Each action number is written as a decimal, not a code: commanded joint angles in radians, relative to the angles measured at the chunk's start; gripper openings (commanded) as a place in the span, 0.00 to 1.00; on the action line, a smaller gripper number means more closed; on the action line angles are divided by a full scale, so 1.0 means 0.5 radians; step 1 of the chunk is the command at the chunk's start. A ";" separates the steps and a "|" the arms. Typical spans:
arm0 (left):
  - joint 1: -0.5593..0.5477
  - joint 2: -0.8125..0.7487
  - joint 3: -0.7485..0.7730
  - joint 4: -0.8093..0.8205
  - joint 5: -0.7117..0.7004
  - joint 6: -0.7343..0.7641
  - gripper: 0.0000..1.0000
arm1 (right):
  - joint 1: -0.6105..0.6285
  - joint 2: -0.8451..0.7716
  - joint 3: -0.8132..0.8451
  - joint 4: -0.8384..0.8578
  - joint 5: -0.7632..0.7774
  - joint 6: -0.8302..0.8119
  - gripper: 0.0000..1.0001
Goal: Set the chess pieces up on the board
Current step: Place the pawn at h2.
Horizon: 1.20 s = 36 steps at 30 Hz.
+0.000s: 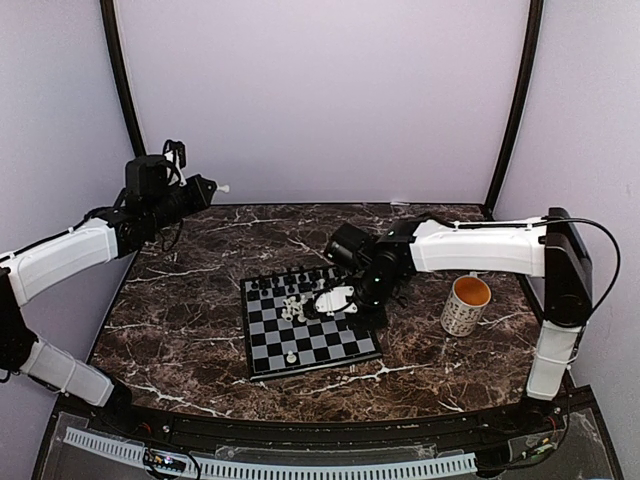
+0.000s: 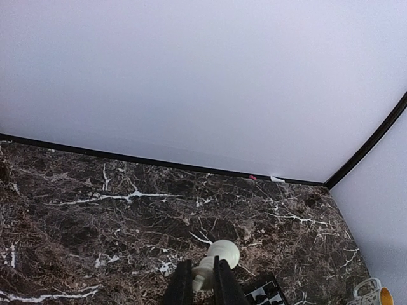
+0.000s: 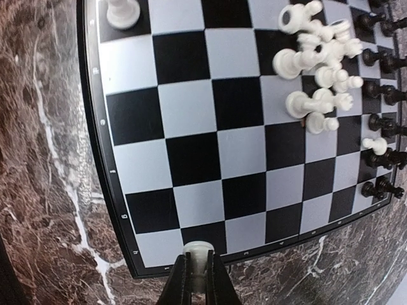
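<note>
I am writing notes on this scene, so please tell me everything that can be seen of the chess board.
The board is a small square of black and grey-white squares. It looks smooth and hard, with a thin dark border bearing tiny white marks. It lies flat, slightly turned, on the marble table. Along its far edge stand black pieces. A heap of white pieces lies beside them, and a lone white piece stands apart. The right hand holds a white piece over its border.

Pale lilac walls [image 1: 320, 100] fill the upper frame (black curved struts [image 1: 118, 70] at both corners); dark, white-veined marble tabletop [image 1: 180, 330] below.
</note>
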 commanded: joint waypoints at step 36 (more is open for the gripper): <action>0.042 -0.074 -0.055 -0.020 0.262 -0.051 0.00 | 0.065 0.302 0.074 -0.140 0.277 -0.135 0.06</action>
